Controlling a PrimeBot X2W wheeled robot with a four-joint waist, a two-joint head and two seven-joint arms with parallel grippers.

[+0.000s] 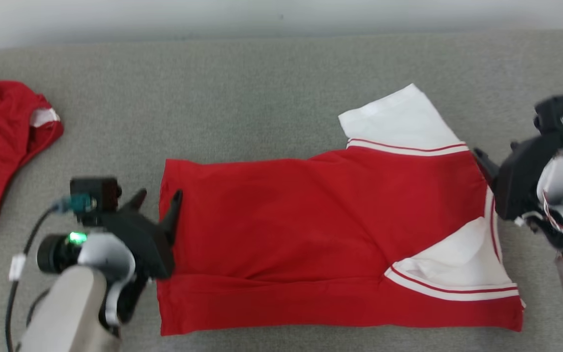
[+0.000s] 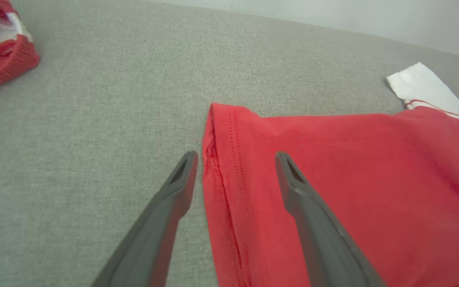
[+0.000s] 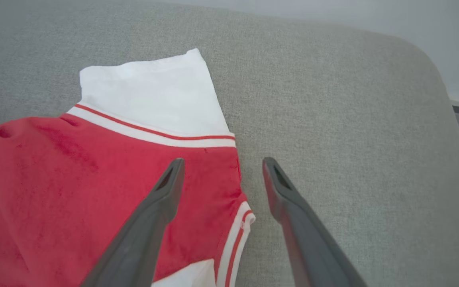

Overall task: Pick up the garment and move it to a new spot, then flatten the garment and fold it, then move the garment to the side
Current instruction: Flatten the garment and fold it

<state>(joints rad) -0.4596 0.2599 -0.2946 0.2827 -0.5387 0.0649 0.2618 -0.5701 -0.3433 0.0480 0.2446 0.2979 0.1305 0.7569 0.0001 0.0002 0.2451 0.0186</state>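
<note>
Jaws wide, empty: left gripper (image 2: 236, 157) straddles garment (image 1: 311, 220) hem, right gripper (image 3: 224, 161) opposite edge; contact unclear.

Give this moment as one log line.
garment: partly folded over on grey cushion | left gripper: open, fingers straddling hem | right gripper: open, at opposite edge

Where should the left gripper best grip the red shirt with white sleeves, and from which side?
The stitched red hem of the red fabric shirt, from the robot's left: that edge lies straight and flat between the fingers of the open left gripper.
</note>
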